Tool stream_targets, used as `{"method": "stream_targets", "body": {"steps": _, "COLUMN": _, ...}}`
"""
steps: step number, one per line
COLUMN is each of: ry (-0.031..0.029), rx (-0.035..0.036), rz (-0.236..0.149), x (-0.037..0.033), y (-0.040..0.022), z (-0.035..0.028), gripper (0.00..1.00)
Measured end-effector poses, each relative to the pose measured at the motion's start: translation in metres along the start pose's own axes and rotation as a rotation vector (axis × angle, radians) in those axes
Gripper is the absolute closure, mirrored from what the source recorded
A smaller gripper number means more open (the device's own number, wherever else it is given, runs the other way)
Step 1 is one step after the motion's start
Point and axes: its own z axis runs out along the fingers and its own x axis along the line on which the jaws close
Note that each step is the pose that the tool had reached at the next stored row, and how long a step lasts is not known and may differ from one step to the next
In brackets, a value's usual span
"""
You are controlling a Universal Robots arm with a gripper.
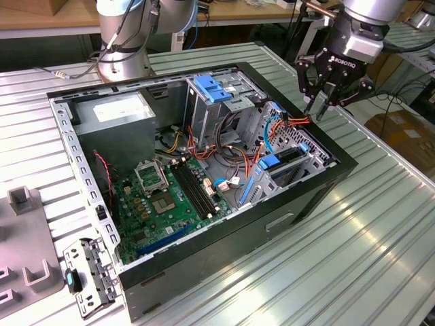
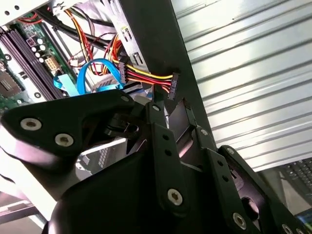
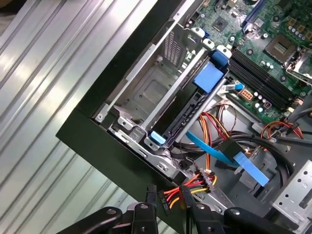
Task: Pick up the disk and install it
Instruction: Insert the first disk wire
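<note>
The computer case (image 1: 299, 204) lies open on the ribbed metal counter (image 1: 367, 265), its motherboard (image 1: 170, 200) facing up. The tool (image 1: 317, 111) hangs over the far corner of the case, on the exterior view's right. It sits just above a bundle of red, yellow and orange cables (image 1: 297, 122) that ends in a black connector (image 3: 163, 201).

In the first wrist view the tool's (image 3: 168, 197) fingertips (image 3: 147, 195) stand a little apart. The connector and its wires lie below the gap, and the tool has nothing in its hold.

The disk (image 1: 284, 161) stands on edge in the metal drive cage (image 3: 146, 90) at the case's wall on the exterior view's right, nearer the camera than the tool. In the first wrist view the disk (image 3: 190, 109) shows as a dark slab seated in its slot, with blue carrier pieces at both ends. A flat blue ribbon cable (image 3: 243, 165) runs just beside it.

Farther back in the case, a separate blue bracket (image 1: 214, 88) tops a second grey cage. On the exterior view's left, outside the case, a loose grey metal bracket (image 1: 92, 275) lies on the counter.
</note>
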Motion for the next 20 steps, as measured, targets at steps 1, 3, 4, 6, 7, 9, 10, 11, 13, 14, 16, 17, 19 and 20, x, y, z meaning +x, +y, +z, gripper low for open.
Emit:
{"method": "stream_targets", "body": {"steps": 1, "ry": 0.0001, "rx": 0.0011, "rz": -0.006, "x": 0.0001, "y": -0.0001, "z": 0.0004, "gripper": 0.67}}
{"method": "stream_targets", "body": {"steps": 3, "ry": 0.0028, "rx": 0.0055, "rz": -0.028, "x": 0.0001, "y": -0.0002, "z": 0.0026, "gripper": 0.67}}
{"method": "stream_targets", "body": {"steps": 4, "ry": 0.0043, "rx": 0.0080, "rz": -0.047, "x": 0.0000, "y": -0.0002, "z": 0.0040, "gripper": 0.67}}
{"method": "stream_targets", "body": {"steps": 6, "ry": 0.0049, "rx": 0.0106, "rz": -0.102, "x": 0.0002, "y": -0.0005, "z": 0.0054, "gripper": 0.67}}
{"method": "stream_targets", "body": {"steps": 7, "ry": 0.0051, "rx": 0.0117, "rz": -0.126, "x": 0.0005, "y": -0.0009, "z": 0.0059, "gripper": 0.67}}
{"method": "stream_targets", "body": {"steps": 9, "ry": 0.0052, "rx": 0.0133, "rz": -0.156, "x": 0.0007, "y": -0.0018, "z": 0.0074, "gripper": 0.67}}
{"method": "stream_targets", "body": {"steps": 10, "ry": 0.0053, "rx": 0.0134, "rz": -0.160, "x": 0.0007, "y": -0.0019, "z": 0.0079, "gripper": 0.67}}
{"method": "stream_targets", "body": {"steps": 11, "ry": 0.0054, "rx": 0.0139, "rz": -0.171, "x": 0.0007, "y": -0.0021, "z": 0.0093, "gripper": 0.67}}
{"method": "stream_targets", "body": {"steps": 13, "ry": 0.0057, "rx": 0.0146, "rz": -0.185, "x": 0.0008, "y": -0.0030, "z": 0.0109, "gripper": 0.67}}
{"method": "stream_targets", "body": {"steps": 14, "ry": 0.0058, "rx": 0.0148, "rz": -0.189, "x": 0.0010, "y": -0.0033, "z": 0.0113, "gripper": 0.67}}
{"method": "stream_targets", "body": {"steps": 16, "ry": 0.0059, "rx": 0.0152, "rz": -0.199, "x": 0.0010, "y": -0.0039, "z": 0.0120, "gripper": 0.67}}
{"method": "stream_targets", "body": {"steps": 17, "ry": 0.0059, "rx": 0.0156, "rz": -0.206, "x": 0.0010, "y": -0.0040, "z": 0.0125, "gripper": 0.67}}
{"method": "stream_targets", "body": {"steps": 19, "ry": 0.0060, "rx": 0.0163, "rz": -0.221, "x": 0.0010, "y": -0.0043, "z": 0.0136, "gripper": 0.67}}
{"method": "stream_targets", "body": {"steps": 20, "ry": 0.0060, "rx": 0.0167, "rz": -0.229, "x": 0.0010, "y": -0.0044, "z": 0.0143, "gripper": 0.67}}
